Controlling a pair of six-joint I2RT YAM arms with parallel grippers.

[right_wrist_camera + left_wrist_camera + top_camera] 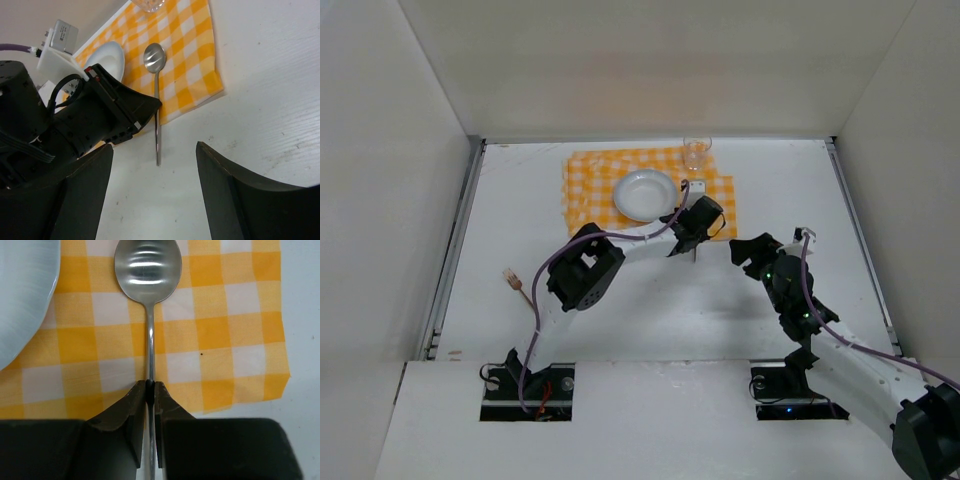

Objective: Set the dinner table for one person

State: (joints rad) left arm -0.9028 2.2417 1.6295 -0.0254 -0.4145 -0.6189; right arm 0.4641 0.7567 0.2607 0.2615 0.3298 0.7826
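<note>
Left wrist view: the slim silver metal spoon (149,330) is clenched by its handle in my left end effector (150,390), jaws pressed tight on the shaft. Its long axis runs straight out ahead of the end effector. The bowl, hollow side up, points away toward the far edge, and the handle tail points back toward the arm bases. The bowl lies over the orange-and-white checked cloth (225,330), and the tail crosses the near hem.

Ahead and to the left of that end effector sits the round white plate (20,300), just beside the spoon. The clear drinking glass (696,152) stands beyond, at the cloth's far edge.

I judge cloth, plate and glass placed, and the spoon nearly so; it still needs moving farther onto the cloth, then releasing. The small wooden-handled fork (515,283) lies well behind and to the left, on the bare, large matte white desk (520,200), and is yet to be fetched. My right end effector (153,150) hangs released, off to the right.
</note>
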